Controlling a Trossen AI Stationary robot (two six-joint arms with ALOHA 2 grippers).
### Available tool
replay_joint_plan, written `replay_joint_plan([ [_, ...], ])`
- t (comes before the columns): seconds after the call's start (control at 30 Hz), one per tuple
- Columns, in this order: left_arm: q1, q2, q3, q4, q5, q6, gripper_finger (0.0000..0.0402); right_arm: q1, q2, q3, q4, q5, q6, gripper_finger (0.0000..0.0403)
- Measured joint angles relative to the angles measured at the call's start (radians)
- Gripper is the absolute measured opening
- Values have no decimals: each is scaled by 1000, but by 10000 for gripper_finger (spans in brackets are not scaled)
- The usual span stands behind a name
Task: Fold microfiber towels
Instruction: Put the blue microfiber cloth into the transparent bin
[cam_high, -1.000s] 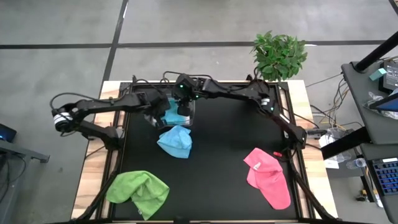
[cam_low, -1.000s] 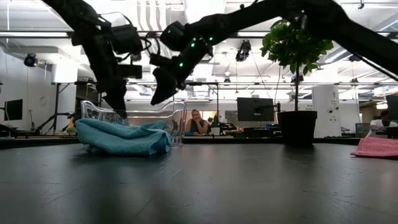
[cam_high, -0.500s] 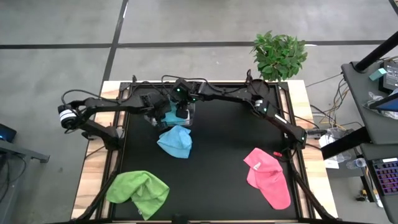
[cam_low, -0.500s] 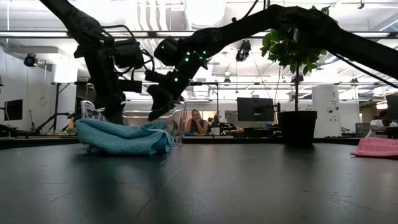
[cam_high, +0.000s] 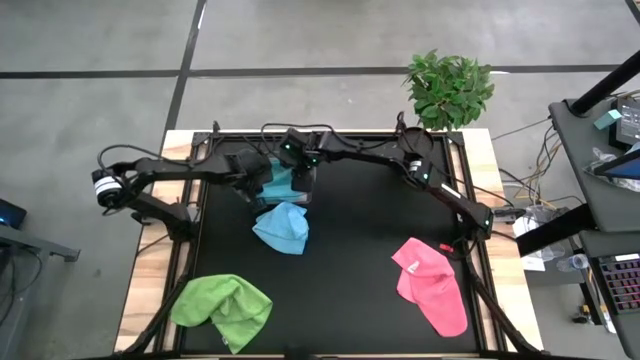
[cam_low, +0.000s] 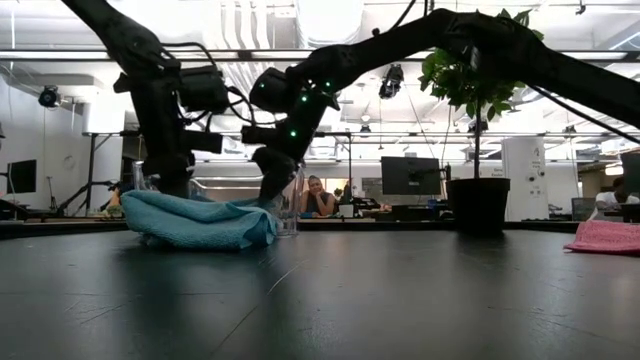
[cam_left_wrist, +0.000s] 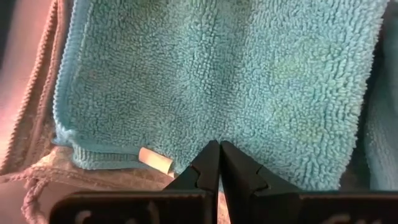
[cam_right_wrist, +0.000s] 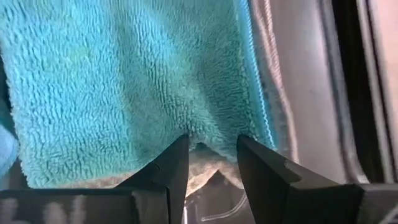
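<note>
Nearest the front edge of the counter (cam_high: 350, 260), a lime green towel (cam_high: 222, 305) is seen crumpled at the left and a pink towel (cam_high: 432, 283) lies spread at the right. Farther in, a light blue towel (cam_high: 282, 227) is bunched just in front of the clear tub (cam_high: 309, 178). Inside the tub a second blue towel (cam_left_wrist: 217, 81) is laid flat over a pale grey-white towel (cam_left_wrist: 43, 168), whose hem shows beneath it.

Five towels are counted in all: two blue, one green, one pink, one pale. One tub is present.

The cloth is judged light, soft and limp, with a grippy pile; it is likely to sag and drag its neighbour, so a pinch at a hemmed corner or edge is advised.

The left end effector (cam_left_wrist: 219, 149) is pressed closed at the blue towel in the tub; whether cloth is pinched cannot be told. The right end effector (cam_right_wrist: 211, 149) is held narrowly parted over that towel's edge.
</note>
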Motion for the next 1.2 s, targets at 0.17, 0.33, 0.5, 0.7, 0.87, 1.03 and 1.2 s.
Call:
replay_joint_plan([
  [0.17, 0, -46, 23, -10, 1, 0, 0, 1, -19, 13, 4, -6, -1, 128],
  [0.33, 0, -109, 29, -10, 64, 0, 0, 4, -31, 14, 21, -98, 27, 128],
  [0.5, -1, -119, -3, -10, 196, -18, 0, 15, -28, 6, 59, -245, 62, 128],
  [0.7, -2, -72, -38, -9, 209, -39, 0, 29, -27, -14, 75, -254, 69, 128],
  [0.87, -3, -56, -36, -6, 212, -45, 0, 23, -26, -26, 73, -223, 78, 128],
  [1.03, -2, -85, -16, -9, 200, -44, 0, 9, -26, -26, 80, -214, 79, 128],
  [1.2, 0, -108, -2, -2, 121, -18, 0, 7, -28, -51, 175, -221, 69, 127],
])
